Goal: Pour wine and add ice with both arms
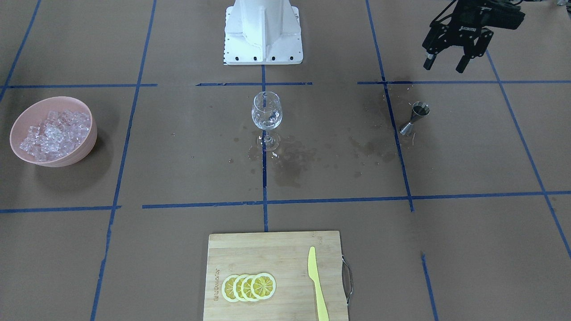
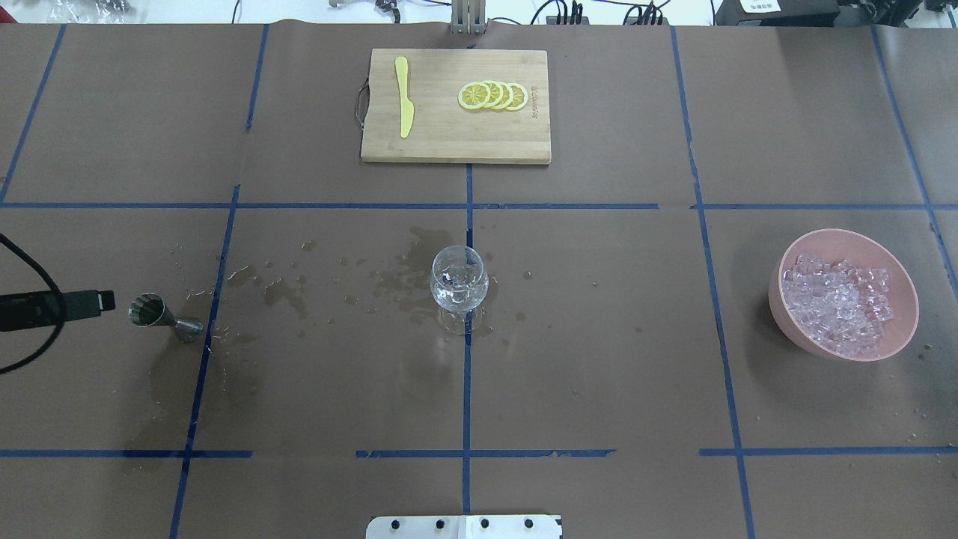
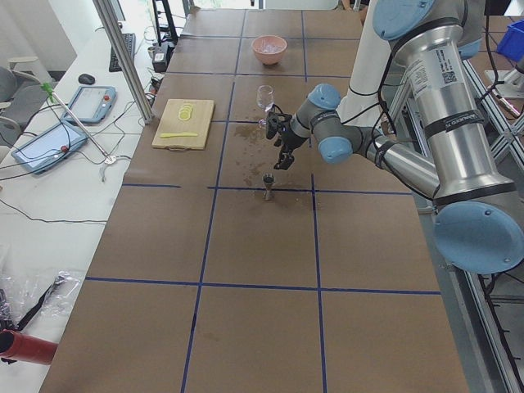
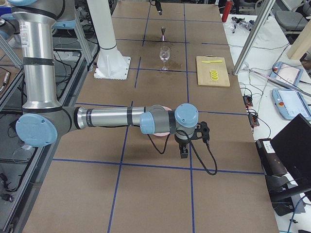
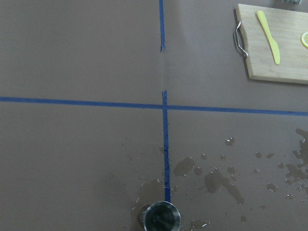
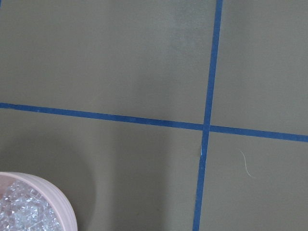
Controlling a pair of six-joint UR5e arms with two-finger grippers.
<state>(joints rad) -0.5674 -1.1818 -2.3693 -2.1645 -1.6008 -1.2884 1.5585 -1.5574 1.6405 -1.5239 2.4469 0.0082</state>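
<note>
Wine (image 1: pixel 420 109): dark in the steel jigger (image 1: pixel 414 119), on the table at the robot's left, well apart from the central wine glass (image 1: pixel 266 117). Jigger's long axis upright, mouth up.
Left hand (image 1: pixel 445 66): fingers spread, empty, hanging above and behind the jigger.
Right hand (image 4: pixel 184 151): near the pink bowl (image 1: pixel 93 133) of ice (image 1: pixel 53 131); open, empty.
Progress: judged early (wet patches (image 1: pixel 290 169) notwithstanding); pouring outstanding, ice already in the glass.

Ice (image 1: pixel 52 133): clear cubes heaped in pink bowl (image 1: pixel 87 145), worktop's end. Wine (image 1: pixel 420 109): dark pool in upright steel jigger's (image 1: pixel 408 127) top cup. Left hand (image 1: pixel 445 67) hovers nearby, fingers spread. Right arm (image 4: pixel 107 118) reaches over bowl.
</note>
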